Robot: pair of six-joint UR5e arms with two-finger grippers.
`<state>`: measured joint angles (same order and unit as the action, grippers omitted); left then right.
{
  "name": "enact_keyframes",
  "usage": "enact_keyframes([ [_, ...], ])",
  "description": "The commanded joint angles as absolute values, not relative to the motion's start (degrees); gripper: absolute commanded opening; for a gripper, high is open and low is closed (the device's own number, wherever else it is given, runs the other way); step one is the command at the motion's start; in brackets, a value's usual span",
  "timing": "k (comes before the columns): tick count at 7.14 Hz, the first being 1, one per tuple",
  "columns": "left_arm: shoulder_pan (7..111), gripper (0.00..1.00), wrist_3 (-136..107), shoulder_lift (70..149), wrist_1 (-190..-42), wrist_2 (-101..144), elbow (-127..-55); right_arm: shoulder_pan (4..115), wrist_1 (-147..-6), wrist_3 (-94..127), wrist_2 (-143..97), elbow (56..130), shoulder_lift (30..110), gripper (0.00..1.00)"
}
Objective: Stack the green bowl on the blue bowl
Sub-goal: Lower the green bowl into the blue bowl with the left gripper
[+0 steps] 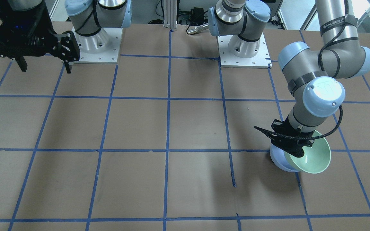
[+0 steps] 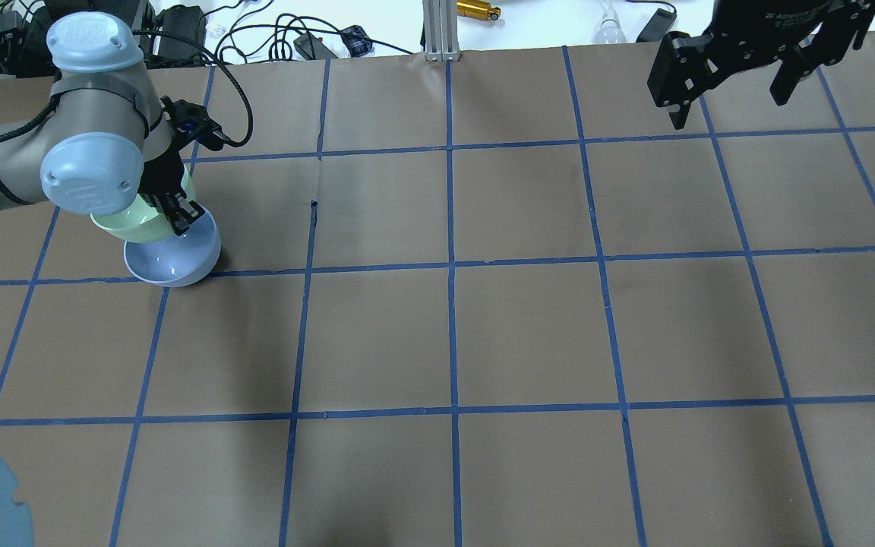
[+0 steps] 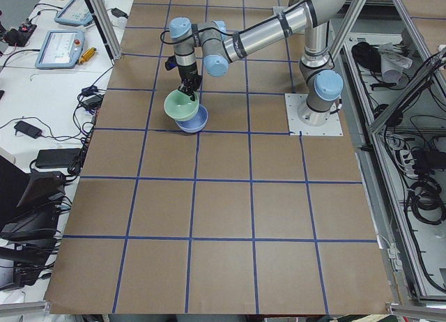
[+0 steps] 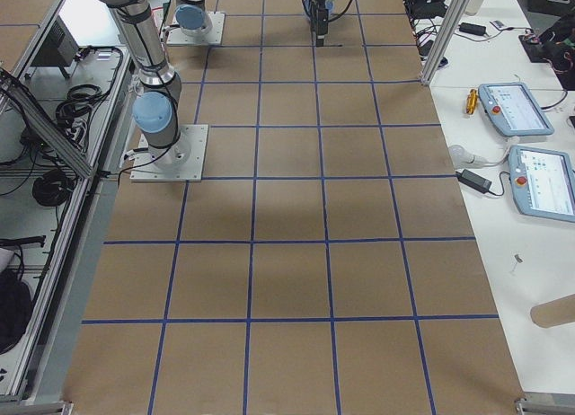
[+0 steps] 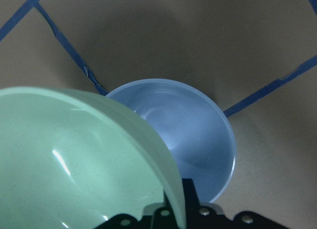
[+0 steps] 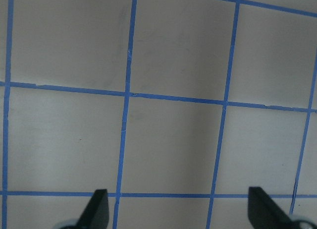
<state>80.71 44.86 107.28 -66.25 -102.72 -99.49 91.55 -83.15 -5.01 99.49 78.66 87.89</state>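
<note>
**Green bowl [image 1: 315,158] tilted over blue bowl [image 1: 276,161], contact unclear**

The left gripper [image 1: 299,153] pinches the green bowl's rim, with its fingertips mostly hidden behind the bowl wall. The green bowl hangs tilted and its lower side overlaps the blue bowl. Whether the two touch cannot be told. The blue bowl sits on the left side of the desk [image 2: 483,342]. The left arm [image 1: 323,93] reaches out with its end pointing down. Well apart, high over the right side, the right gripper [image 2: 728,110] hangs with its fingers spread wide.
</note>
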Motion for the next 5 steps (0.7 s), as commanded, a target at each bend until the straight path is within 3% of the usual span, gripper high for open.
enact_keyframes([
  [1,80.7,0.0,45.0,107.3,-65.0,-102.7,-101.5,91.6,-83.1,-5.0,99.5,78.7,87.9,1.0],
  [2,80.6,0.02,44.8,107.2,-65.0,-102.8,-102.0,91.6,-83.1,-5.0,99.5,78.7,87.9,1.0],
  [3,80.4,0.62,44.4,106.9,-65.3,-102.7,-102.0,91.5,-83.1,-5.0,99.5,78.7,87.9,1.0],
  [4,80.4,1.0,44.3,106.4,-65.8,-102.6,-102.0,91.6,-83.1,-5.0,99.5,78.7,87.9,1.0],
  [5,80.5,1.0,44.3,105.7,-65.9,-102.7,-102.0,91.5,-83.1,-5.0,99.5,78.7,87.9,1.0],
])
